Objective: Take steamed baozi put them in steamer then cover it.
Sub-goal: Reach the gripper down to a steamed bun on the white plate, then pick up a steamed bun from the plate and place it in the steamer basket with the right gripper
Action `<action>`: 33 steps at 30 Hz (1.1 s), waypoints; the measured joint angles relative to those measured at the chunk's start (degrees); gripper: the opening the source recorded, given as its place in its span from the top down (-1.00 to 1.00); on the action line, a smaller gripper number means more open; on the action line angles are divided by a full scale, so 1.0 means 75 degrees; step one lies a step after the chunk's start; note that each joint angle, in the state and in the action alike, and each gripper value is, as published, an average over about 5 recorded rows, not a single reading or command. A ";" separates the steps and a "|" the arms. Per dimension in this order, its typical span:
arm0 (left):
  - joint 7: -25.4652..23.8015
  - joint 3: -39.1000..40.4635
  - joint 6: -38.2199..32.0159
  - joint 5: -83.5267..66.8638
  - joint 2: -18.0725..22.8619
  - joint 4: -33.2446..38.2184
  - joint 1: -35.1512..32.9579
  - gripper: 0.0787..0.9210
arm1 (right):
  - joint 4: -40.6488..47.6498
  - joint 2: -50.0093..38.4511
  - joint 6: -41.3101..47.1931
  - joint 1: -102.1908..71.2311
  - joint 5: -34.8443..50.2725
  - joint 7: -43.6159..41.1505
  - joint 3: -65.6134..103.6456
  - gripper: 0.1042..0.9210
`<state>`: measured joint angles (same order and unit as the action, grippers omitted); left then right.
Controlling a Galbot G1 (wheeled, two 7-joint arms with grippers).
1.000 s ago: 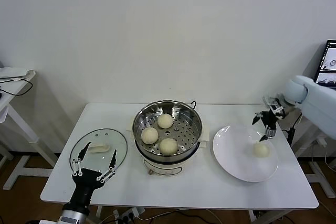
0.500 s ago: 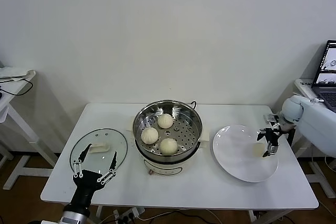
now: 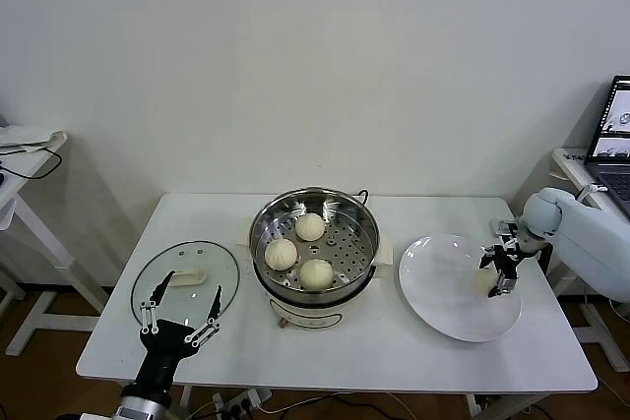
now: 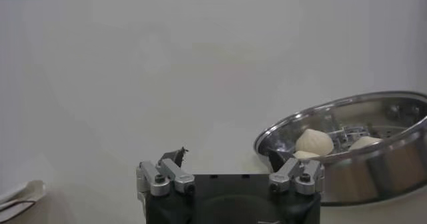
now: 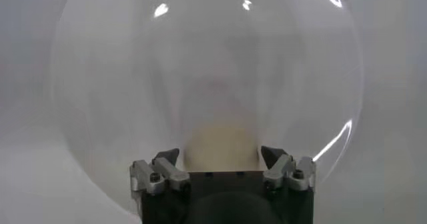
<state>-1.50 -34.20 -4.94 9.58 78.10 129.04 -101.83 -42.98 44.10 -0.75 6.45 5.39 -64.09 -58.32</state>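
The last bun (image 3: 485, 280) sits on the white plate (image 3: 443, 292) right between the right gripper (image 3: 499, 272) jaws, which stand on each side of it, starting to close.

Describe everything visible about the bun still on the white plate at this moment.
The last bun is small, round and cream-white, with a smooth dough-like surface. It sits on the right part of the white plate, to the right of the steamer, which already holds three buns. The right gripper is down over it, one finger on either side. The right wrist view shows the bun between the two fingertips; whether they press on it cannot be told. Its underside is hidden.
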 measured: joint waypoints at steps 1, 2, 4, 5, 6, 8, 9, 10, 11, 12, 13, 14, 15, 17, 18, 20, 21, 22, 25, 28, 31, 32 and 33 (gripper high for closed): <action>0.0000 -0.0006 0.0001 -0.0007 0.0001 0.0000 0.0009 -0.77 | -0.0015 -0.0008 0.0008 0.0019 0.0005 0.0000 -0.0018 -0.36; 0.0000 -0.0011 0.0003 -0.0013 0.0001 0.0000 0.0019 -0.77 | -0.0036 -0.0018 0.0016 0.0042 0.0013 -0.0003 -0.0040 -0.32; 0.0001 -0.0019 0.0005 -0.0023 0.0002 0.0002 0.0033 -0.77 | -0.0094 -0.0051 0.0029 0.0109 0.0044 -0.0019 -0.0098 -0.27; 0.0001 -0.0022 0.0005 -0.0026 0.0002 0.0005 0.0038 -0.77 | -0.0133 -0.0071 0.0034 0.0155 0.0068 -0.0034 -0.0135 -0.25; 0.0001 -0.0024 0.0006 -0.0027 0.0001 0.0007 0.0040 -0.77 | -0.0179 -0.0093 0.0037 0.0211 0.0098 -0.0055 -0.0178 -0.24; 0.0002 -0.0024 0.0008 -0.0028 -0.0005 0.0013 0.0041 -0.77 | -0.0300 -0.0146 0.0040 0.0369 0.0180 -0.0112 -0.0290 -0.21; 0.0002 -0.0022 0.0010 -0.0028 -0.0010 0.0017 0.0042 -0.77 | -0.0372 -0.0169 0.0044 0.0467 0.0230 -0.0146 -0.0360 -0.21; 0.0002 -0.0020 0.0012 -0.0027 -0.0015 0.0021 0.0045 -0.77 | -0.0458 -0.0186 0.0048 0.0583 0.0290 -0.0186 -0.0444 -0.20; 0.0002 -0.0017 0.0014 -0.0027 -0.0021 0.0027 0.0051 -0.77 | -0.0552 -0.0196 0.0052 0.0714 0.0356 -0.0230 -0.0542 -0.20; 0.0003 -0.0012 0.0015 -0.0027 -0.0028 0.0033 0.0058 -0.77 | -0.0652 -0.0198 0.0058 0.0859 0.0429 -0.0277 -0.0653 -0.20; 0.0003 -0.0006 0.0016 -0.0027 -0.0034 0.0040 0.0066 -0.77 | -0.0762 -0.0193 0.0065 0.1026 0.0514 -0.0331 -0.0782 -0.20; 0.0003 0.0002 0.0016 -0.0027 -0.0041 0.0045 0.0075 -0.77 | -0.0878 -0.0179 0.0073 0.1213 0.0611 -0.0390 -0.0920 -0.20; 0.0003 0.0010 0.0015 -0.0027 -0.0047 0.0048 0.0084 -0.77 | -0.0992 -0.0158 0.0086 0.1414 0.0714 -0.0451 -0.1066 -0.20; 0.0003 0.0029 0.0013 -0.0027 -0.0062 0.0051 0.0102 -0.77 | -0.1237 -0.0083 0.0124 0.1870 0.0962 -0.0579 -0.1374 -0.20; 0.0003 0.0040 0.0012 -0.0027 -0.0071 0.0053 0.0111 -0.77 | -0.1359 -0.0030 0.0147 0.2104 0.1096 -0.0640 -0.1523 -0.20; 0.0004 0.0060 0.0011 -0.0027 -0.0087 0.0059 0.0128 -0.77 | -0.1614 0.0102 0.0204 0.2583 0.1390 -0.0745 -0.1821 -0.20; 0.0004 0.0068 0.0011 -0.0027 -0.0094 0.0063 0.0135 -0.77 | -0.1740 0.0178 0.0235 0.2812 0.1538 -0.0785 -0.1961 -0.20; 0.0004 0.0075 0.0011 -0.0027 -0.0099 0.0067 0.0141 -0.77 | -0.1874 0.0261 0.0274 0.3041 0.1697 -0.0816 -0.2102 -0.20; 0.0007 0.0086 0.0011 -0.0027 -0.0108 0.0074 0.0158 -0.77 | -0.2307 0.0542 0.0413 0.3671 0.2191 -0.0854 -0.2500 -0.20; 0.0012 0.0103 0.0012 -0.0027 -0.0109 0.0067 0.0180 -0.77 | -0.2735 0.0859 0.0578 0.4184 0.2660 -0.0842 -0.2844 -0.20; 0.0016 0.0132 0.0015 -0.0028 -0.0100 0.0043 0.0206 -0.77 | -0.3066 0.1200 0.0752 0.4570 0.3043 -0.0789 -0.3125 -0.20; 0.0017 0.0143 0.0016 -0.0028 -0.0095 0.0033 0.0216 -0.77 | -0.3150 0.1320 0.0809 0.4673 0.3150 -0.0764 -0.3207 -0.20; 0.0018 0.0154 0.0016 -0.0028 -0.0089 0.0023 0.0226 -0.77 | -0.3221 0.1437 0.0861 0.4762 0.3245 -0.0738 -0.3284 -0.20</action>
<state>-1.36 -33.04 -4.82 9.38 77.43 129.21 -100.13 -67.14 54.88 5.70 42.16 29.73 -69.62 -82.95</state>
